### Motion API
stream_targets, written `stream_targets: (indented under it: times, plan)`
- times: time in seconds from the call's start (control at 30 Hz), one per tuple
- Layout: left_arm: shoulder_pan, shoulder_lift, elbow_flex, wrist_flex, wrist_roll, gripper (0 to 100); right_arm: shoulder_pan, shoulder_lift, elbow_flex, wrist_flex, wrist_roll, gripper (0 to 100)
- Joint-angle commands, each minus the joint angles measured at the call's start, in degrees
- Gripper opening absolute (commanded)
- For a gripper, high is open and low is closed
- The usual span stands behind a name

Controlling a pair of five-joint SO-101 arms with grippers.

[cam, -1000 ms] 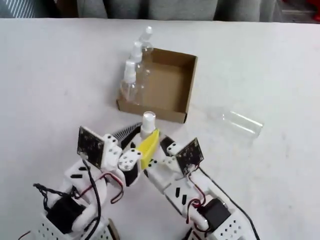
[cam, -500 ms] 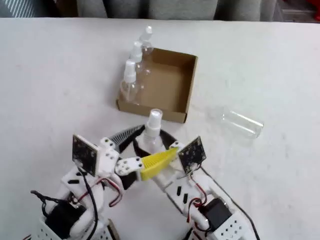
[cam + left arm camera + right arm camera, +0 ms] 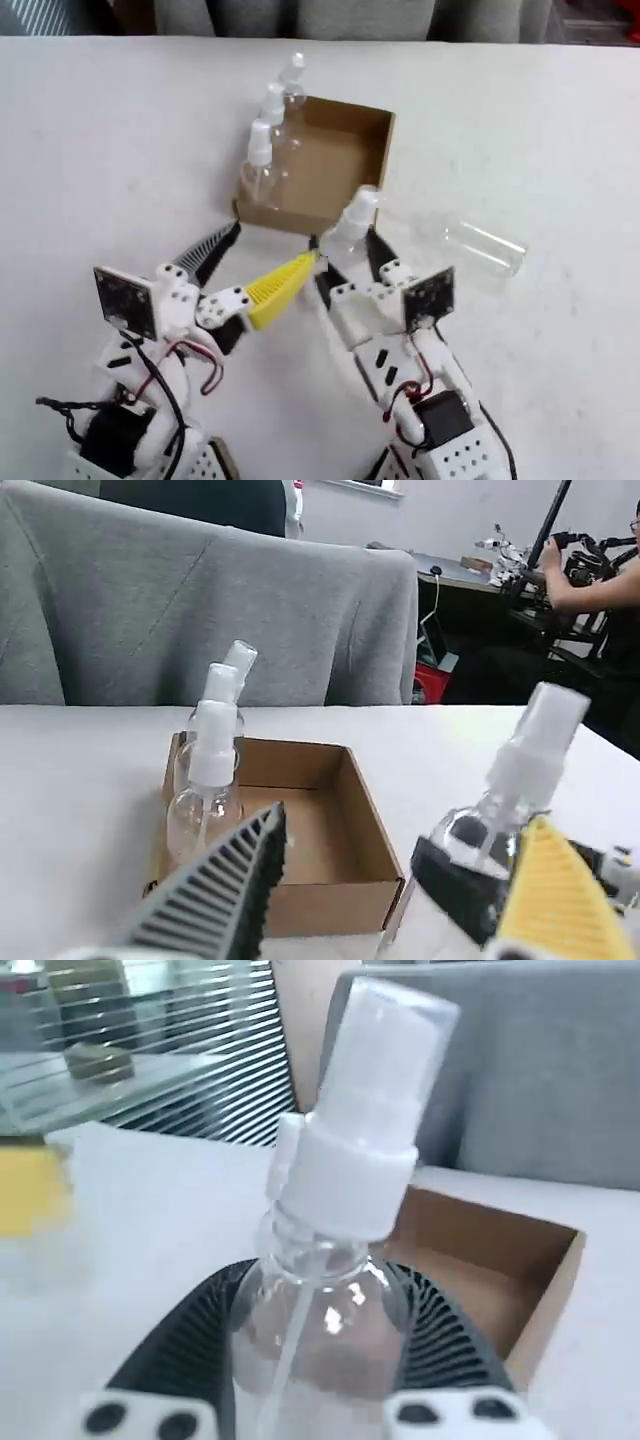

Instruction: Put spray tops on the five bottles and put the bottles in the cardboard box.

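Desk [image 3: 120, 150]: white, carries everything below.

Cardboard box [image 3: 338, 170]: open top, sits ahead of both arms. All positions are taken from the box.

Left gripper [image 3: 275, 243]: one yellow finger [image 3: 280, 288] and one black ribbed finger [image 3: 208, 255]. They are spread wide and released, with nothing between them. It sits just in front of the box wall that faces the arms. The yellow tip is close beside the right gripper; contact cannot be judged.

Right gripper [image 3: 347, 240]: black fingers are clenched around the body of a clear bottle [image 3: 350, 224], one on each side, which the right wrist view [image 3: 320, 1330] confirms. This bottle carries a white spray top [image 3: 362, 200]. It is at the box wall facing the arms, toward the corner on the right arm's side, with its top leaning toward that side.

Row of three capped bottles [image 3: 270, 120]: these stand upright inside the box, lined along the wall on the left arm's side, each with a white spray top. The rest of the box floor is bare.

Uncapped bottle [image 3: 487, 247]: clear, lying on its side on the desk outside the box, off the wall on the right arm's side, apart from the box and from both grippers
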Motion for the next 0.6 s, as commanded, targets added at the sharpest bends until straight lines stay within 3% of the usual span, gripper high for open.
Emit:
stream_targets:
  times: [0.0, 0.27, 0.47, 0.57]
  plan:
    - [-0.48, -0.48, 2.29, -0.09, 0.53, 35, 3.74, -0.4, 0.53, -5.05, 0.0, 1.6]
    - [-2.15, -0.48, 12.57, -0.53, 0.09, 35, 4.7, -0.4, -0.09, -15.96, 4.31, 1.6]
    - [-4.26, -0.48, 17.58, -0.62, -1.14, 35, 8.04, 1.8, -6.77, -16.31, 4.31, 1.6]
    - [-4.26, -0.48, 18.81, -0.62, -5.63, 24, 8.75, 10.15, -12.66, -16.57, 4.13, 1.6]
